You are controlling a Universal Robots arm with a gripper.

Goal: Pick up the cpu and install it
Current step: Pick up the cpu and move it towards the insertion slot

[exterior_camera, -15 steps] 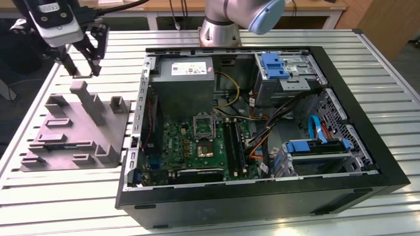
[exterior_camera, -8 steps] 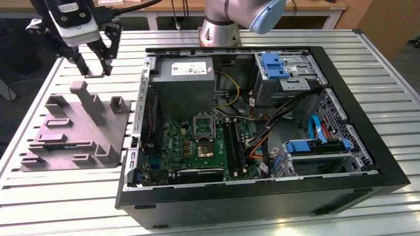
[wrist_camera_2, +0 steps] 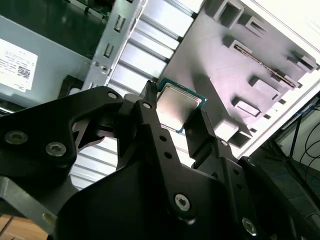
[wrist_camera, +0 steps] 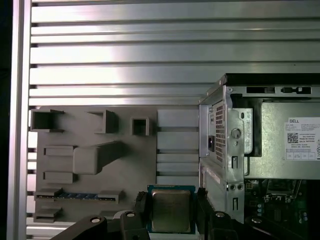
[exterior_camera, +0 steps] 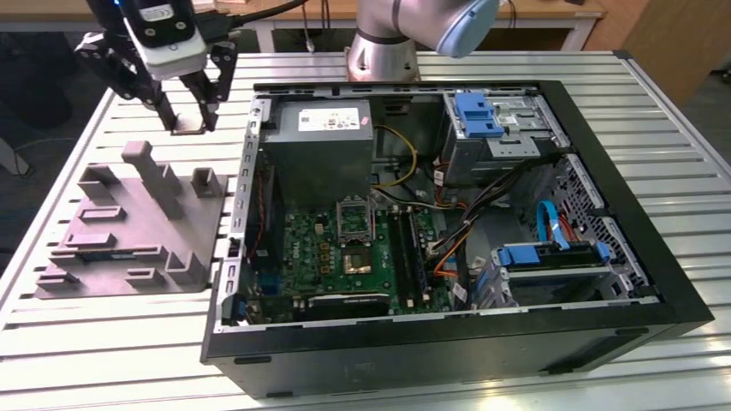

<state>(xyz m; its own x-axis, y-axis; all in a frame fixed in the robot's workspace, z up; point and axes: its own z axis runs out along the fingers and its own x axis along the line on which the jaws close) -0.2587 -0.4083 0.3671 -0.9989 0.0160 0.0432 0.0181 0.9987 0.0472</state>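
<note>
My gripper (exterior_camera: 190, 118) hangs over the slatted table (exterior_camera: 115, 342); the jaws are clenched on the cpu (wrist_camera: 171, 210), a black finger (wrist_camera: 141, 206) against each of two opposite edges; its silver top shows in both wrist views, clear of the table. In the exterior view I sit at about twelve o'clock from the grey holder block (exterior_camera: 126, 231) and at ten o'clock from the open computer case (exterior_camera: 668, 282); the motherboard (exterior_camera: 331, 248) lies inside that case, well apart from me.
</note>
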